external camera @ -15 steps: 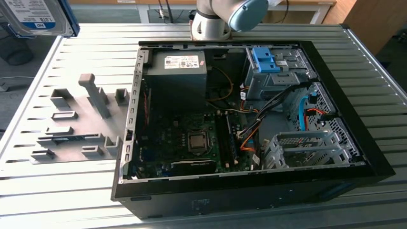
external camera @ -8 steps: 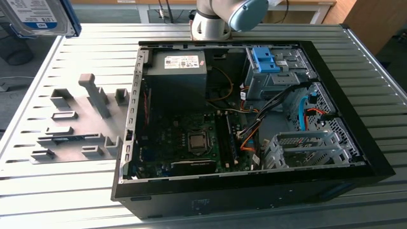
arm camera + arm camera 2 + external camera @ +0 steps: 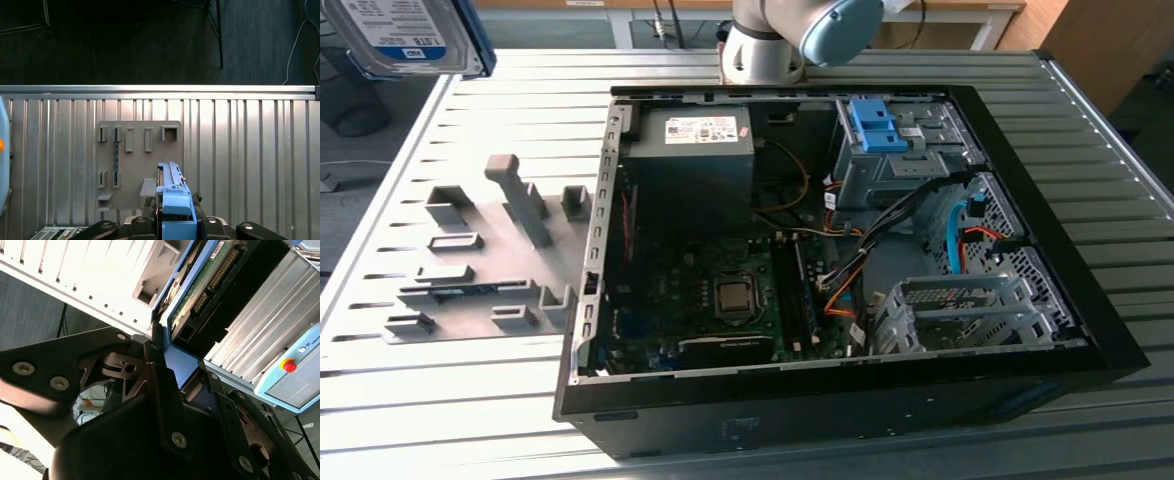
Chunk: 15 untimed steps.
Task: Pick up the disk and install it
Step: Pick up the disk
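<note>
Disk [image 3: 202, 285] within end effector [image 3: 182, 362] grip

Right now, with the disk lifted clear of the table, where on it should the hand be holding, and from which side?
By its blue-railed end, approached end-on. In both wrist views the hand is shut on the disk there, clamping it from both sides, so the long flat body juts out free ahead of the hand. That looks like a sound hold, so I would keep it.
</note>
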Motion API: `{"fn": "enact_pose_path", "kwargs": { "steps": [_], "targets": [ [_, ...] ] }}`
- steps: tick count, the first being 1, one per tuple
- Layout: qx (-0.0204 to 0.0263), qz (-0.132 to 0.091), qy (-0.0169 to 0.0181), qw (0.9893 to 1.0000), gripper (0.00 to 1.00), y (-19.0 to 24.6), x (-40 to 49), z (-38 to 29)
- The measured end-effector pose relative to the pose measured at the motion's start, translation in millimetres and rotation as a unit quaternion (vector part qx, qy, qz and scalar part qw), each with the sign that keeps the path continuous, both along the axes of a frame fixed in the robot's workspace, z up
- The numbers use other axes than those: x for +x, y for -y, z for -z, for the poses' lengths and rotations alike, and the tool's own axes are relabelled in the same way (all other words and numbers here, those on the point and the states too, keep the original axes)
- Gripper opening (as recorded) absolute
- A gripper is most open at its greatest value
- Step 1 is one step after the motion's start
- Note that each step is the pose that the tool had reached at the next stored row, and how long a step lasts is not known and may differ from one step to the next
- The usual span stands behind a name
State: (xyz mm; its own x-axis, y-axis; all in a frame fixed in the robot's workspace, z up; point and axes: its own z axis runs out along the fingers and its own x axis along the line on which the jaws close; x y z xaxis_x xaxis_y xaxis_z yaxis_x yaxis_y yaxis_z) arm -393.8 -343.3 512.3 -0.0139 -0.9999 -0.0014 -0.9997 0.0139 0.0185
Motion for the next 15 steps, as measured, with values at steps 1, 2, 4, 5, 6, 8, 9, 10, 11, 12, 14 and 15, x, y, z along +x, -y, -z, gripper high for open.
{"fn": "enact_pose_path", "kwargs": {
  "steps": [1, 2, 4, 5, 6, 8, 9, 10, 11, 12, 14, 15],
  "targets": [
    [0.0000, 0.000, 0.0000, 1.0000, 0.36, 0.0, 0.8, -0.1],
    [0.0000, 0.000, 0.0000, 1.0000, 0.36, 0.0, 1.5, 0.0],
    [0.0000, 0.000, 0.0000, 1.0000, 0.36, 0.0, 2.7, 0.0],
    [0.0000, 0.000, 0.0000, 1.0000, 0.36, 0.0, 3.2, 0.0],
    [0.0000, 0.000, 0.0000, 1.0000, 0.36, 0.0, 3.8, 0.0],
    [0.0000, 0.000, 0.0000, 1.0000, 0.36, 0.0, 4.9, 0.0],
    [0.0000, 0.000, 0.0000, 1.0000, 0.36, 0.0, 5.4, 0.0],
    [0.0000, 0.000, 0.0000, 1.0000, 0.36, 0.0, 6.0, 0.0],
    [0.0000, 0.000, 0.0000, 1.0000, 0.36, 0.0, 6.5, 0.0],
    [0.0000, 0.000, 0.0000, 1.0000, 0.36, 0.0, 7.0, 0.0],
    [0.0000, 0.000, 0.0000, 1.0000, 0.36, 0.0, 8.0, 0.0],
    [0.0000, 0.000, 0.0000, 1.0000, 0.36, 0.0, 8.4, 0.0]
  ]
}}
